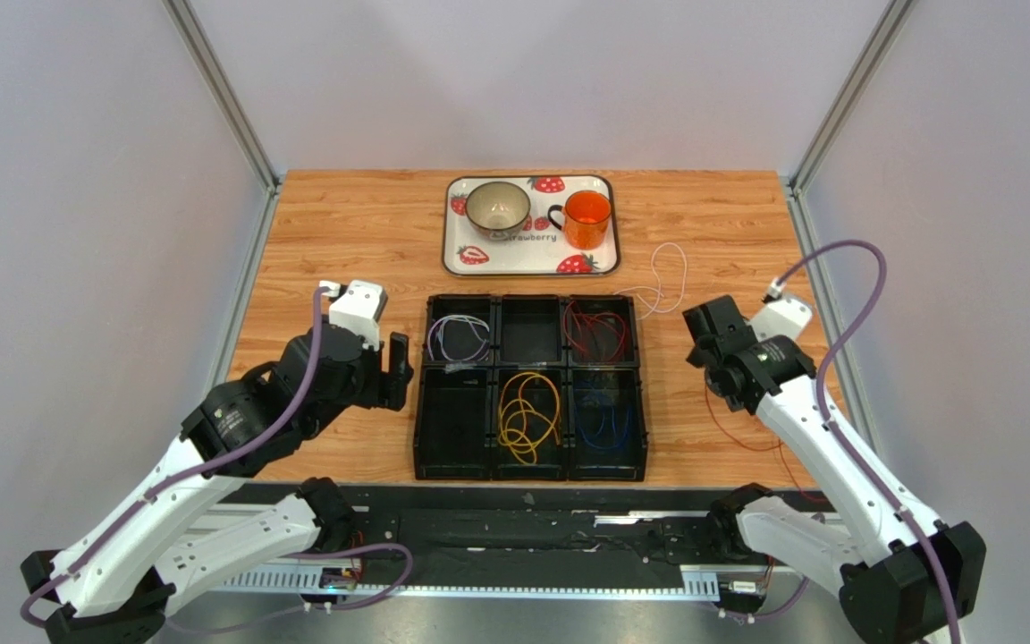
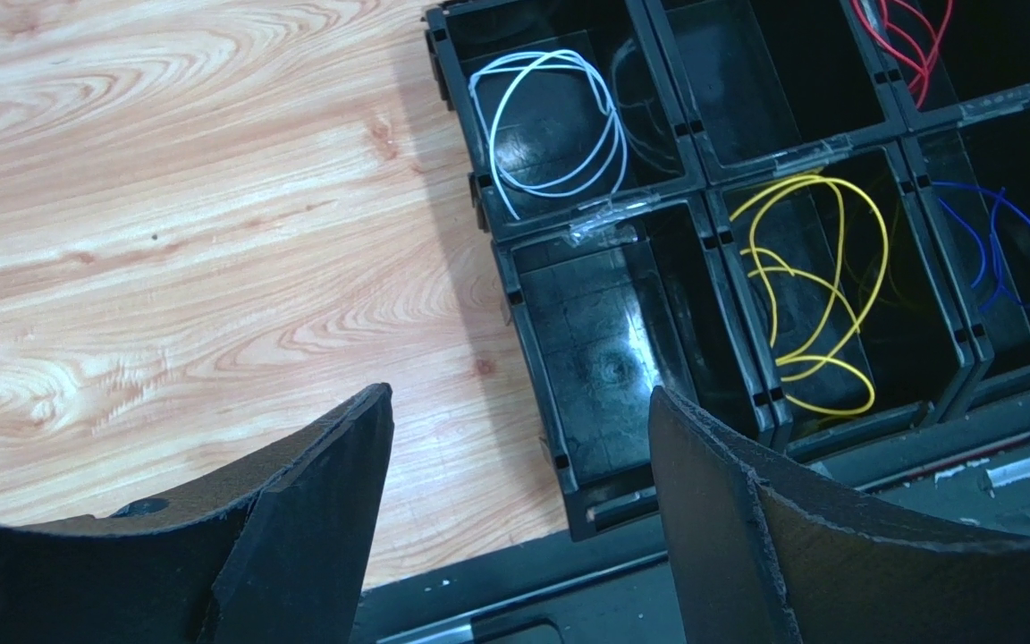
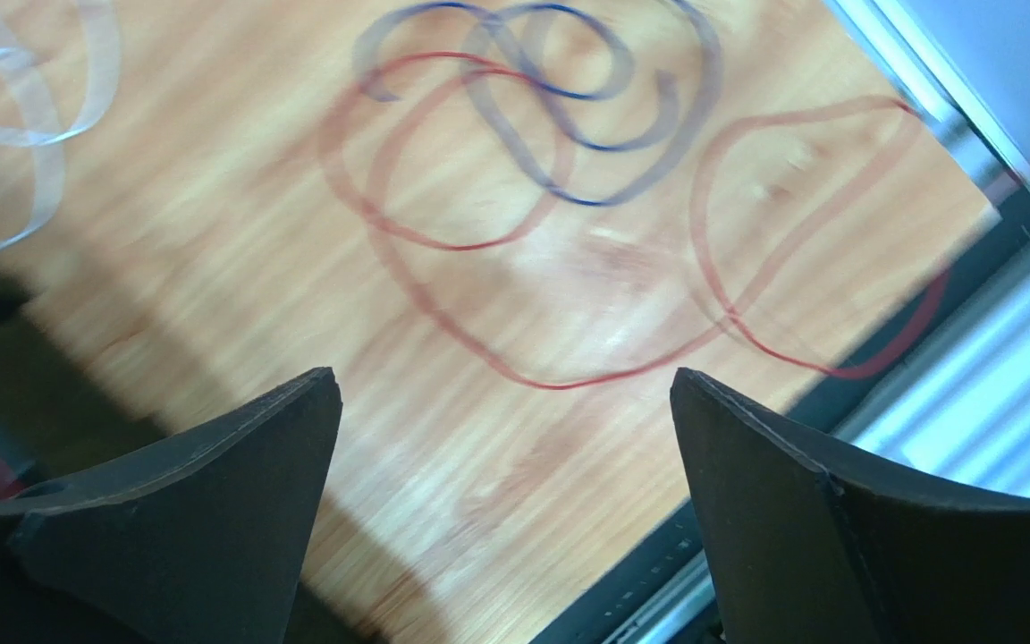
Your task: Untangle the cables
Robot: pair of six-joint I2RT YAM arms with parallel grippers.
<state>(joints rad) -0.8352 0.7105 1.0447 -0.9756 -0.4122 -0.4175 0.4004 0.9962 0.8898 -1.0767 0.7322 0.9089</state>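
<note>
A light-brown wooden table (image 1: 346,228) is seen from above, and near its front edge a black plastic organiser of six open compartments (image 1: 418,416) is set. Behind it a white rectangular tray printed with strawberries (image 1: 453,228) is placed, carrying a grey-green bowl (image 1: 496,205) and an orange translucent cup (image 1: 588,218). The left gripper (image 2: 521,523) is held spread and empty over bare wood just beside the organiser's left wall. The right gripper (image 3: 507,510) is likewise spread wide, with nothing between its fingers, above the table to the organiser's right. Four of the thin cables are already sorted: a coiled white-grey cable (image 2: 547,57) in the far-left compartment, a red cable (image 1: 598,333) in the far-right, a yellow cable (image 2: 816,362) in the near-middle and a blue cable (image 2: 995,262) in the near-right. On the wood under the right gripper a loose red cable (image 3: 554,385) and a loose dark-blue cable (image 3: 588,201) are seen crossing each other, though that view is blurred. A loose white cable (image 1: 662,282) lies further back. The step in hand is judged to be the separating of this tangle. One strand must be pinched clear of the crossings and drawn away without the other being dragged.
</note>
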